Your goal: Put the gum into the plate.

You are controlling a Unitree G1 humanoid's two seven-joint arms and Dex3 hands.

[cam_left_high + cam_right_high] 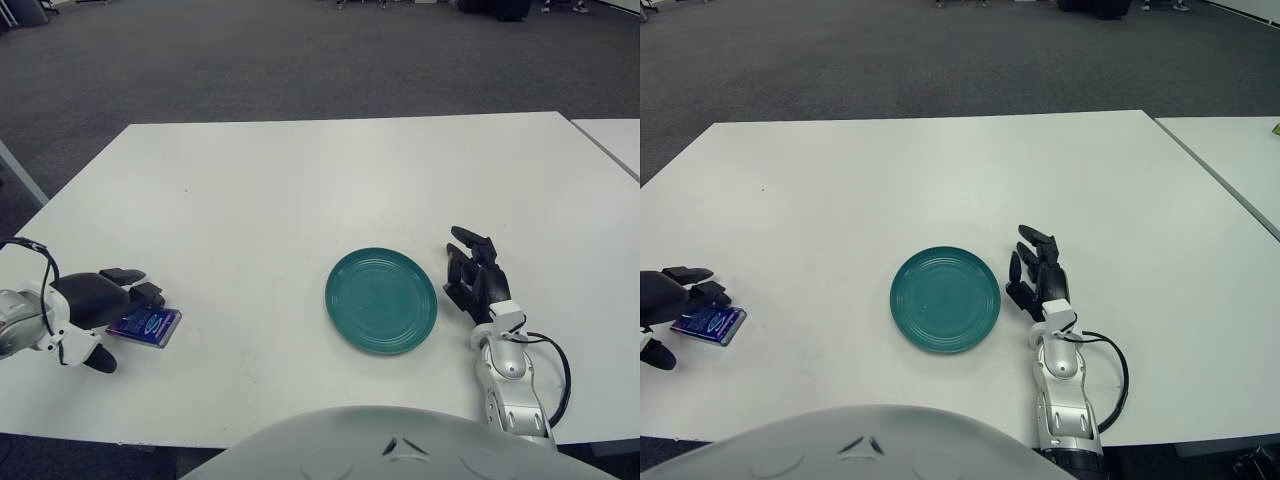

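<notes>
The gum, a flat blue-purple pack, lies on the white table near its front left corner. My left hand is at the pack's left end. Its dark fingers reach over the pack's far left corner and the thumb shows apart below; the hand is open and does not hold the pack. The teal plate sits right of centre with nothing in it, well away from the gum. My right hand shows just right of the plate, fingers relaxed and holding nothing.
A second white table adjoins at the far right. Dark carpet lies beyond the table's far edge. Bare tabletop stretches between the gum and the plate.
</notes>
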